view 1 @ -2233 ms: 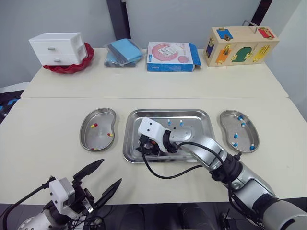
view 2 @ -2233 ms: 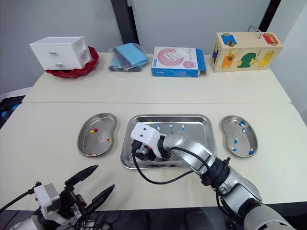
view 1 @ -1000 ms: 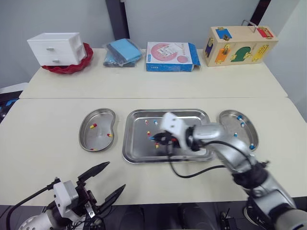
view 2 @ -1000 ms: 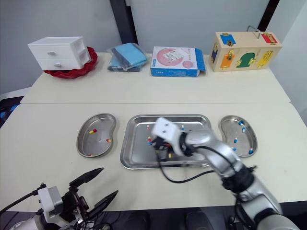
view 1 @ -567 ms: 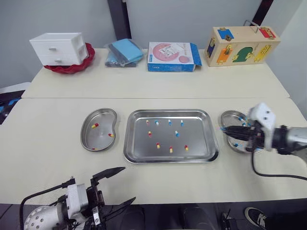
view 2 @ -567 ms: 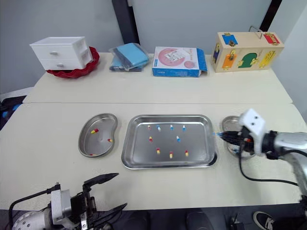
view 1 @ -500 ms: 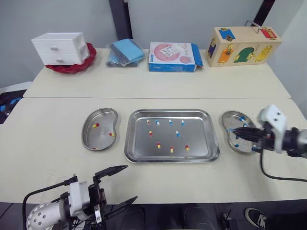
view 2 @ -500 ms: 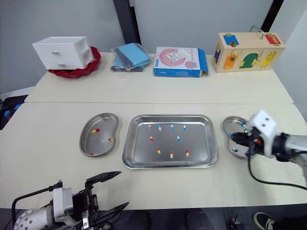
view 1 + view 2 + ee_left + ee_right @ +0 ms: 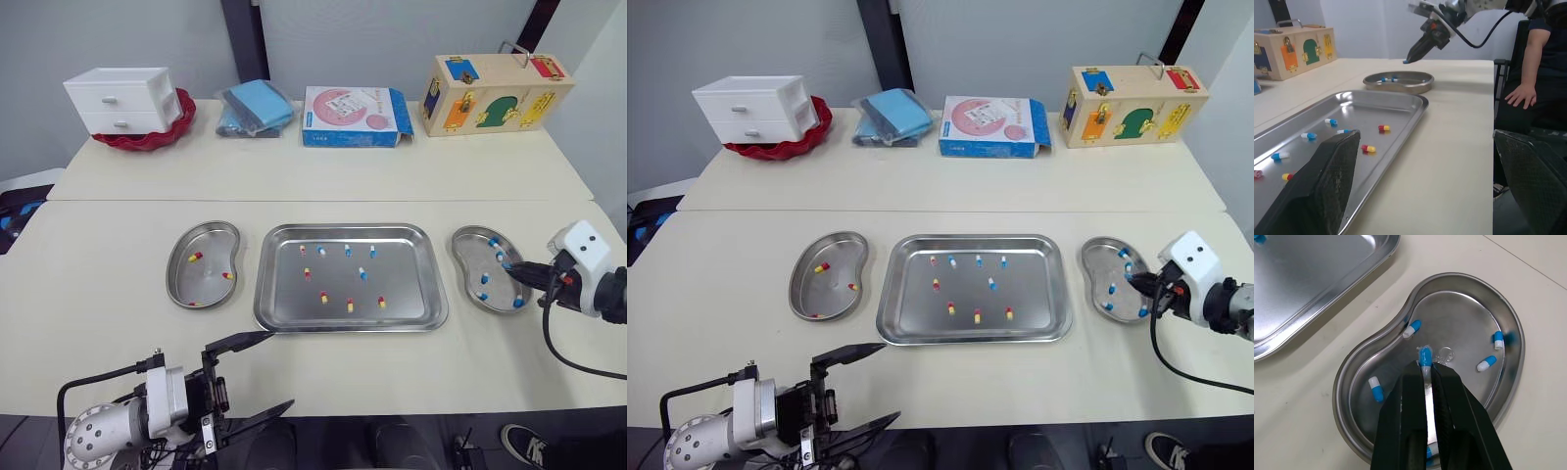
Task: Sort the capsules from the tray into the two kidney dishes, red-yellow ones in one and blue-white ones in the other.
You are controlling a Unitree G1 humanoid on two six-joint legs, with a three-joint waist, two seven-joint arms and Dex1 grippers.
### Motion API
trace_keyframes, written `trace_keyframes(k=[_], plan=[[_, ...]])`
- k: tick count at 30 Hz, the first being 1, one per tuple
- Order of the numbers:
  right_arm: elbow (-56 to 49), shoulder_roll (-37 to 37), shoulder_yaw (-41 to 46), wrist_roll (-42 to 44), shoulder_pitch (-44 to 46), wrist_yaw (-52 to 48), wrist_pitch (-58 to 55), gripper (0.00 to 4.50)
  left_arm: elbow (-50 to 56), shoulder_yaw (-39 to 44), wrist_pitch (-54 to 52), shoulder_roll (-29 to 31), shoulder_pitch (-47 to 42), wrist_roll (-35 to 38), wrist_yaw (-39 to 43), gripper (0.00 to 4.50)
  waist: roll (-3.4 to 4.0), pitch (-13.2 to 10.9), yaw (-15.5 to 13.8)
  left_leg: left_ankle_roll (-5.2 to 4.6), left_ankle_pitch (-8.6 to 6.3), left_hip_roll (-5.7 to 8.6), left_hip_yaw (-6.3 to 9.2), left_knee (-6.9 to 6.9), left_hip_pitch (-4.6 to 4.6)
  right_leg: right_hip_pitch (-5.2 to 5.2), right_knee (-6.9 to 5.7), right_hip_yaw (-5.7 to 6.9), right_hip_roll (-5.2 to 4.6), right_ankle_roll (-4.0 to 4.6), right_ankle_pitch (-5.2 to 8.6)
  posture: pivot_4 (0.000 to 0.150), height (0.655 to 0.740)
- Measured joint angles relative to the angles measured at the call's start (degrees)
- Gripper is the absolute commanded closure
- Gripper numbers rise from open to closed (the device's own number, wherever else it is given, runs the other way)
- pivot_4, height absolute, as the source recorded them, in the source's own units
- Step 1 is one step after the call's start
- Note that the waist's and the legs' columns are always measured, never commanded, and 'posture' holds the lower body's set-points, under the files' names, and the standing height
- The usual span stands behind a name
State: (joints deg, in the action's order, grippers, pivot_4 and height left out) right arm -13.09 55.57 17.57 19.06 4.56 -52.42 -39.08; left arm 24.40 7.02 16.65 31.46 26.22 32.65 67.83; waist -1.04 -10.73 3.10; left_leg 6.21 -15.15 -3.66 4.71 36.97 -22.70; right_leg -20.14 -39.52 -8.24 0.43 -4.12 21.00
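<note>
The steel tray (image 9: pixel 404 292) in the middle holds several capsules, blue-white ones (image 9: pixel 347 250) mostly along its far side and red-yellow ones (image 9: pixel 350 306) nearer me. The left kidney dish (image 9: pixel 203 286) has three red-yellow capsules (image 9: pixel 194 257). In the right kidney dish (image 9: pixel 1459 308) lie several blue-white capsules (image 9: pixel 1411 328). My right gripper (image 9: pixel 1425 368) hangs just above that dish, shut on a blue-white capsule (image 9: pixel 1424 355) that sticks out from its tips. My left gripper (image 9: pixel 252 378) is open and holds nothing, low at the table's front edge, left of the tray.
On the back table stand a white drawer unit (image 9: pixel 120 98) in a red bowl, a blue packet (image 9: pixel 255 106), a pink-and-blue box (image 9: pixel 351 115) and a wooden lock box (image 9: pixel 495 91). A seated person (image 9: pixel 1535 68) is beside the table's right end.
My right gripper has swung from the tray's middle out over the right kidney dish, carrying the blue-white capsule. The left gripper has drifted slightly right along the front edge.
</note>
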Motion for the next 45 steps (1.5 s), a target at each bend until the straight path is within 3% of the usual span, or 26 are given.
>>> trace_keyframes(k=[14,15,21,29,30,39,45], plan=[[1.02,1.41,-1.3,-0.07,-0.11,-0.6,0.32,4.49,0.35,-0.53,-1.25,-0.21,-0.9,-0.03,-2.82,0.0,0.01,0.0,0.0,0.0,0.0,0.0,0.01,0.01,0.01,0.01,-0.01,0.01,0.0,0.0,0.0,0.15,0.74],[1.07,1.51,-1.36,-0.07,-0.1,-0.64,0.52,3.84,0.35,-0.53,-1.25,-0.22,-0.73,-0.04,-2.94,0.0,0.01,0.0,0.0,0.0,0.0,0.0,0.01,0.01,0.01,0.01,-0.01,0.01,0.0,0.0,0.0,0.15,0.74],[2.24,2.06,-1.38,-0.06,-0.09,-1.23,1.13,2.47,0.33,-0.73,-1.16,-0.28,-0.04,-0.1,-3.18,0.0,0.01,0.0,-0.05,0.0,0.0,0.0,0.01,0.02,0.02,0.03,-0.01,0.02,0.0,0.0,0.0,0.15,0.74],[2.26,2.34,-1.38,-0.05,-0.09,-1.6,1.75,0.15,0.07,-1.04,-0.93,-0.28,-0.32,-0.33,-3.24,0.0,0.01,0.01,-0.1,0.0,0.0,0.0,0.01,0.02,0.02,0.03,-0.01,0.01,0.0,0.0,0.0,0.15,0.74],[2.3,2.41,-1.38,-0.05,-0.09,-1.68,1.93,0.04,-0.06,-1.04,-0.88,-0.28,-0.29,-0.4,-3.24,0.0,0.01,0.01,-0.1,0.0,0.0,0.0,0.01,0.02,0.02,0.03,-0.01,0.02,0.0,0.0,0.0,0.15,0.74],[2.85,2.43,1.31,1.76,-2.12,-5.82,4.93,0.04,-0.09,-0.34,-1.9,-0.08,0.84,-1.1,-5.49,0.0,0.01,0.01,-0.17,0.0,0.0,0.0,0.01,0.02,0.03,0.05,-0.01,0.02,0.0,0.0,0.0,0.15,0.74],[1.56,3.36,9.56,6.3,-10.65,-15.66,9.5,0.04,0.4,6.55,-10.08,4.37,3.38,-0.4,-10.51,0.0,0.0,0.0,-0.58,0.0,0.0,0.0,0.05,0.01,0.17,0.21,-0.01,0.08,0.0,-0.01,0.0,0.15,0.74]])
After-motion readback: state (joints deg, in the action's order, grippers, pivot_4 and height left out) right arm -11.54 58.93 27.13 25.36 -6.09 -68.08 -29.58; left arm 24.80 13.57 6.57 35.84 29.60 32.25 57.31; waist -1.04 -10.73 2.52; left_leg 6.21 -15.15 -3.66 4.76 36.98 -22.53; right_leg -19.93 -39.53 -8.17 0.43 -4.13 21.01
